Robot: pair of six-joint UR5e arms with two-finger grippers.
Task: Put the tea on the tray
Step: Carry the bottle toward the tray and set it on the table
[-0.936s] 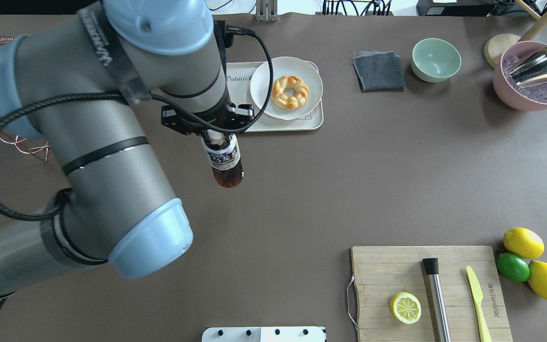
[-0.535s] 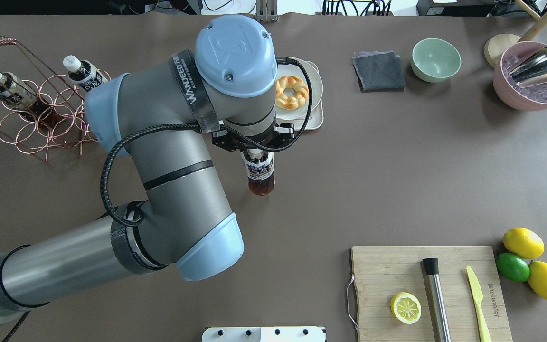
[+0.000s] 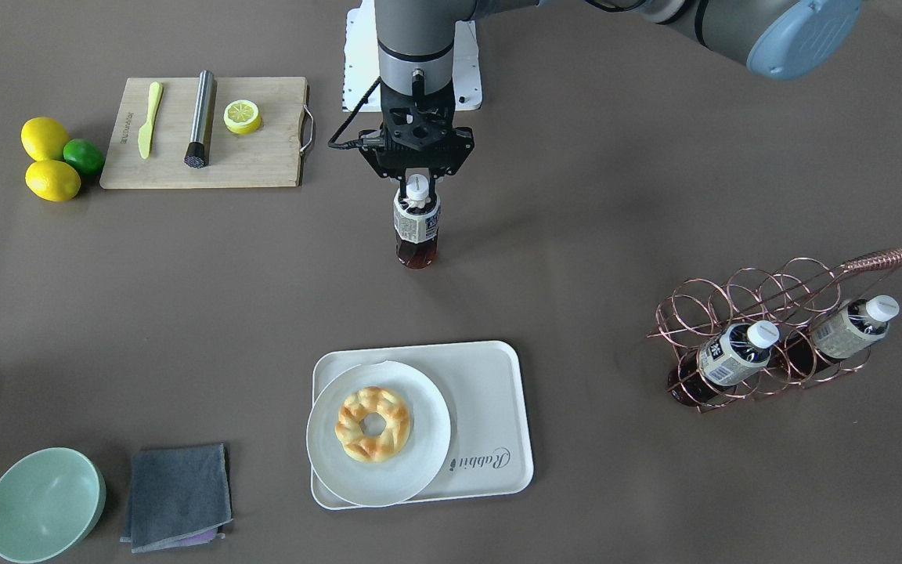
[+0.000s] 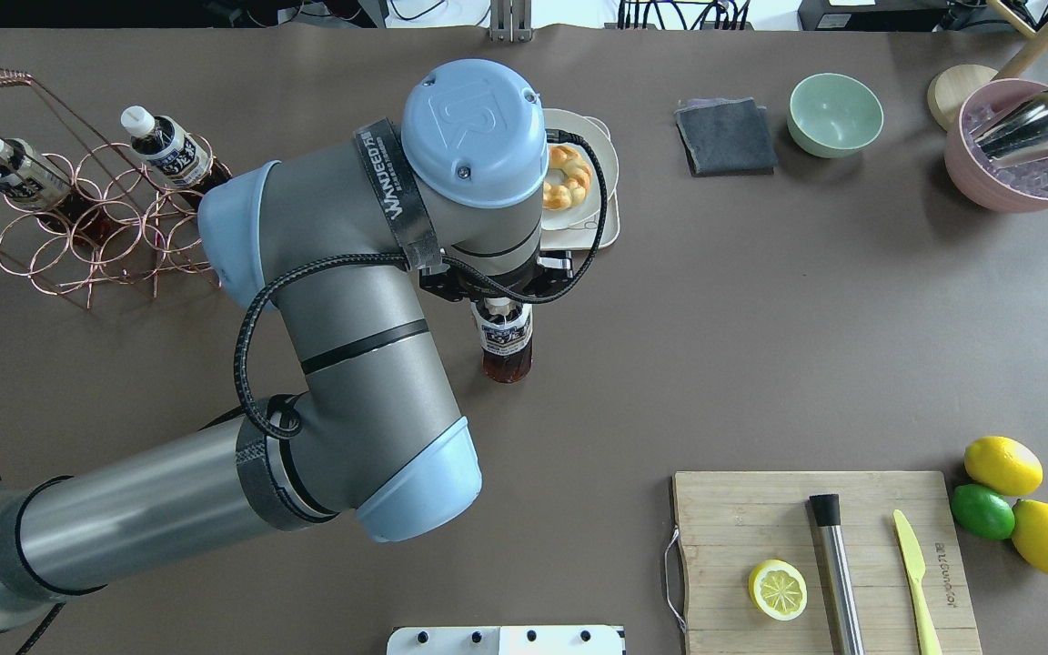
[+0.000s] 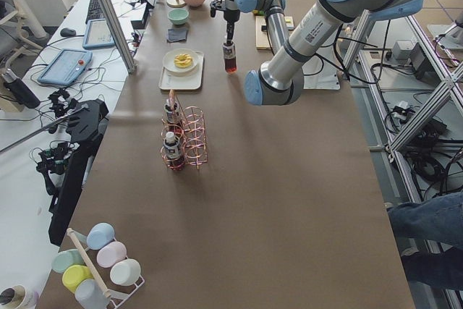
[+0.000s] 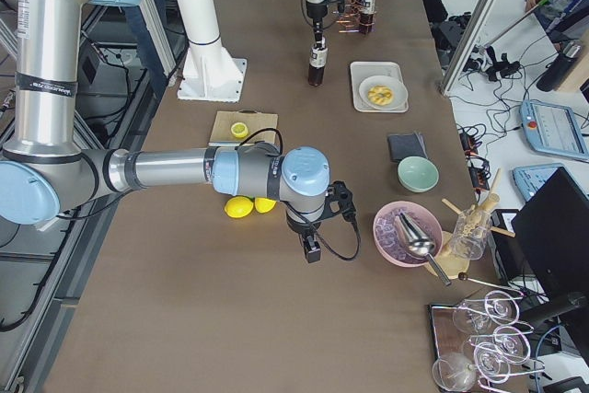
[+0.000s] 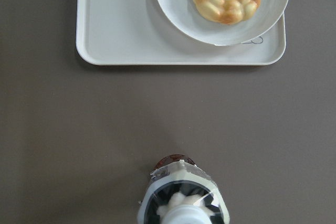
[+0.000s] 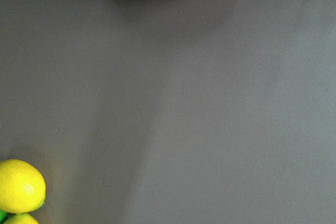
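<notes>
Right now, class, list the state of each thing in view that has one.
Tray: carries plate with doughnut.
Tea: capped, upright, not yet on tray.
Left end effector: shut on tea's cap.
Rack bottles: capped, upright.
Right end effector: empty; whether open or shut, cannot tell.

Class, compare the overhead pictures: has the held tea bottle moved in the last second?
Yes. The tea, held by the left gripper, has shifted rightward in the overhead view, toward the cutting board.

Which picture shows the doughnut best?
The front-facing view: the whole doughnut sits clear on its plate. The left wrist view crops its top, overhead the left arm hides part, and the side views show it tiny.
</notes>
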